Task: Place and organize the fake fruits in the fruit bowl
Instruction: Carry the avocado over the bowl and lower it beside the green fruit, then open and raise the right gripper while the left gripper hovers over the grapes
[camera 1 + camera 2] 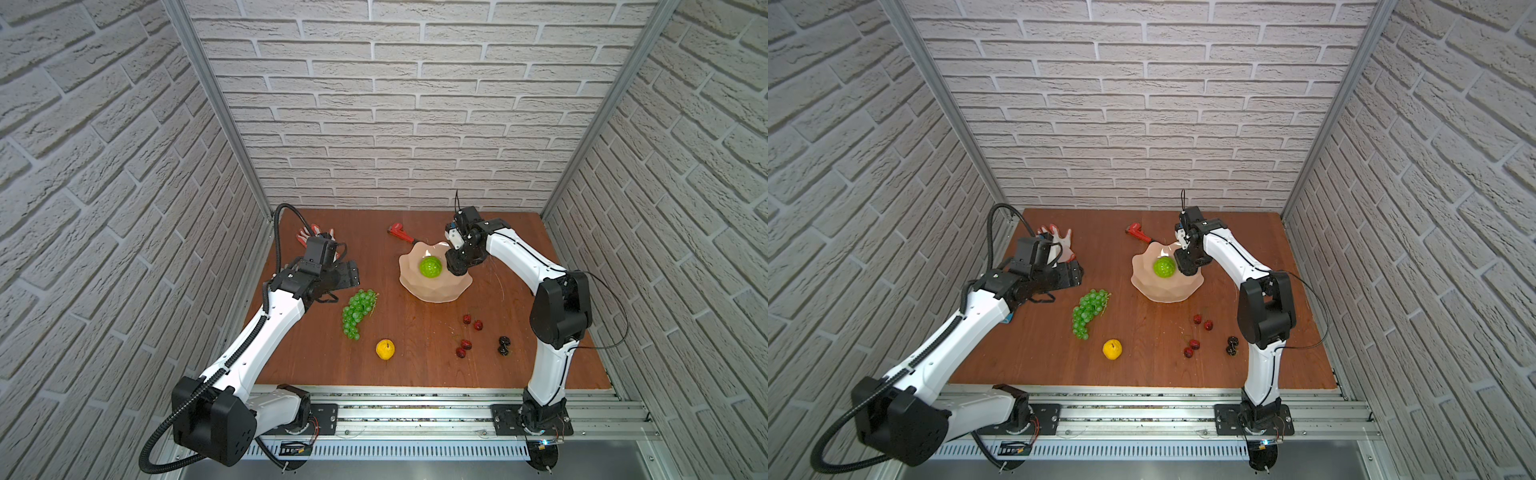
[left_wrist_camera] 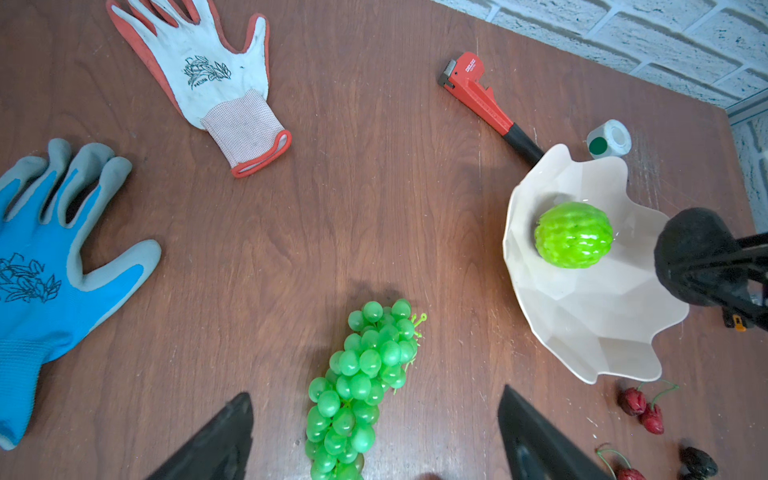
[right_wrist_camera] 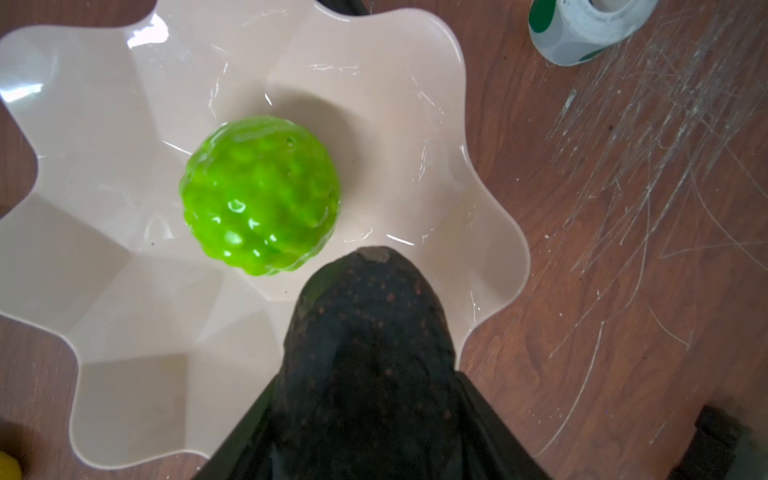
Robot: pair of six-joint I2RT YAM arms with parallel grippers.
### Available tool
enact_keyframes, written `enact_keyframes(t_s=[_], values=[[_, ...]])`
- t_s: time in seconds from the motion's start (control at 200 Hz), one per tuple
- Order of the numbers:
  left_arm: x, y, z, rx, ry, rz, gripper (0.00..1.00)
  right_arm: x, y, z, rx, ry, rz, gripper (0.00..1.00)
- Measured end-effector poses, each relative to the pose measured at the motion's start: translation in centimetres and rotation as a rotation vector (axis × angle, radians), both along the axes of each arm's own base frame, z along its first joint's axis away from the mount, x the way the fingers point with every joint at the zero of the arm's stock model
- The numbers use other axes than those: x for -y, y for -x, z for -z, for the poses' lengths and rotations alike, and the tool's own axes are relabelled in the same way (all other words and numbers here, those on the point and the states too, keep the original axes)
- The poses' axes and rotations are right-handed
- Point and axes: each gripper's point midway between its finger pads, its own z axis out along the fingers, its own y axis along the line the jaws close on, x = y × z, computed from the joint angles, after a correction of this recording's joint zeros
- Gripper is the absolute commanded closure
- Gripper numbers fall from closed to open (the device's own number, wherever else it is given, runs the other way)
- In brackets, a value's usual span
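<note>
In both top views, the brown wooden surface [image 1: 415, 365] is enclosed by white brick-pattern walls [image 1: 374, 104]. Both arm bases stand at its 6 o'clock edge.

The right arm reaches to 12 o'clock. The right hand [image 3: 372, 386] grips the dark avocado [image 3: 365, 316] above the 3 o'clock rim of the fruit bowl [image 1: 432, 297]. The left hand [image 2: 375, 397] is spread wide at 12 o'clock from the green grape bunch [image 1: 357, 311].

A bumpy lime-green ball [image 1: 430, 267] lies at the centre of the bowl. From the bowl:
- Red wrench [image 1: 401, 232]: 11 o'clock, handle end at the rim.
- Yellow pear [image 1: 385, 349]: 7 o'clock.
- Red cherry pairs [image 1: 472, 322] and dark cherry pair [image 1: 504, 345]: 5 o'clock.

The white tape roll [image 2: 609, 139] is near the rim. The white-red glove [image 2: 208, 79] and blue glove [image 2: 41, 270] lie under the left arm.
</note>
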Motion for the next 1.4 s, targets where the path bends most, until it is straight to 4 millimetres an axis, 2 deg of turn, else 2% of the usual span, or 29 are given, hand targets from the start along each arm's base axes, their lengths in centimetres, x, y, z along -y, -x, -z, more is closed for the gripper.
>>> enact_keyframes(t_s=[0.18,0.255,0.54,0.885,1.11,1.4], values=[[0.0,0.0,0.1,-0.003,-0.001,-0.001,0.09,-0.5,-1.1,2.8,-0.034,0.0,-0.002,0.5],[-0.1,0.0,0.1,-0.004,-0.001,-0.003,0.09,-0.6,-1.6,3.4,-0.043,0.001,-0.002,0.5],[-0.3,0.1,0.0,-0.005,0.003,-0.013,0.08,-0.7,-3.6,3.2,-0.017,0.005,0.018,0.47],[-0.4,0.2,0.1,-0.011,0.001,-0.015,0.08,-0.5,-3.4,5.2,-0.061,0.017,0.027,0.41],[-0.5,0.3,0.0,-0.01,0.0,-0.016,0.08,-0.5,-3.3,5.2,-0.065,0.015,0.035,0.3],[-0.6,0.4,-0.3,-0.012,-0.007,-0.012,0.07,-0.6,-3.5,4.9,-0.061,0.009,0.035,0.28]])
